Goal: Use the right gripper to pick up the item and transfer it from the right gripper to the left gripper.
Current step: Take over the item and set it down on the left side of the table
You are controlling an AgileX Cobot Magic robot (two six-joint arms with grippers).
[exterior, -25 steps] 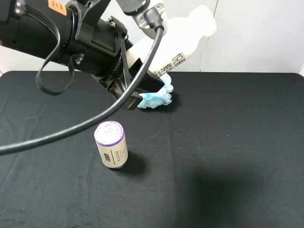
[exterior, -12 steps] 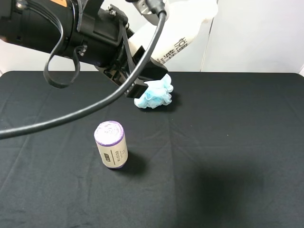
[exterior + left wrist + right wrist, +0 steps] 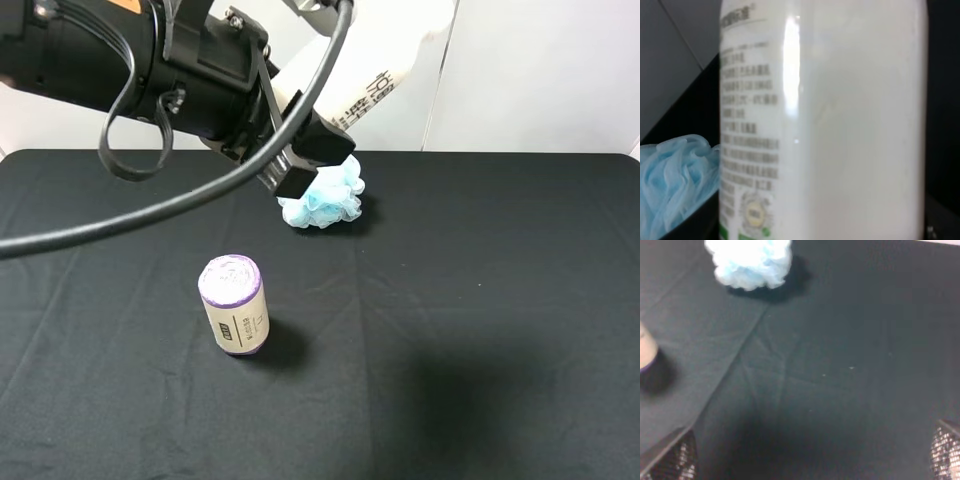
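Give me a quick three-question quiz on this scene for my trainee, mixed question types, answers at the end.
1. True or false: the left gripper is holding the white bottle up off the table.
2. The purple-topped roll is: A) standing upright on the table, B) lying on its side, C) held by a gripper.
3. Fill in: the right gripper is ____ and holds nothing.
Key: 1 true; 2 A; 3 open.

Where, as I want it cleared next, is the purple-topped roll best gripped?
Grip the roll across its labelled side, about midway up, descending from above with jaws straddling it: it stands upright on the cloth, round, nothing touching it.
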